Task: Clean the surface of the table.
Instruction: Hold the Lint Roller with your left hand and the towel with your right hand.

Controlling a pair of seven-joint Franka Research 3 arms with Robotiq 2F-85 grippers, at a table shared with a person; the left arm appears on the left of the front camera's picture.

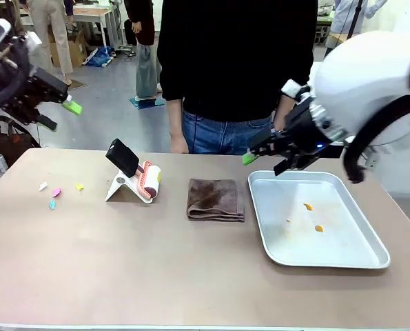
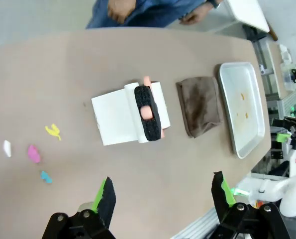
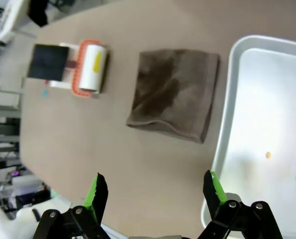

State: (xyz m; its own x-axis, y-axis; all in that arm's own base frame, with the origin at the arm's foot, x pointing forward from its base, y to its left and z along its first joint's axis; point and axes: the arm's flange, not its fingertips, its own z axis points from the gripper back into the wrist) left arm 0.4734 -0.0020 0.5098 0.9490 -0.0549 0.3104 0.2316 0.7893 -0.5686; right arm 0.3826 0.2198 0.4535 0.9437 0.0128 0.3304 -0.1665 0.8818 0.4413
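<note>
Front view: nothing cleaned yet, I reckon. Coloured scraps [image 1: 56, 192], maybe paper, litter the table [image 1: 156, 269]; cloth [image 1: 216, 200] lies untouched; left gripper [image 1: 58, 114] and right gripper [image 1: 265, 163] both gape empty.

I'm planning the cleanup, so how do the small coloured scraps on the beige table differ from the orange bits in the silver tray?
Colour: the small coloured scraps are white, pink, yellow and turquoise; the orange bits are all orange. Place: the scraps lie on the beige-brown table near its left end; the orange bits lie inside the rectangular silver metal tray at the right. Both are tiny and loose.
</note>
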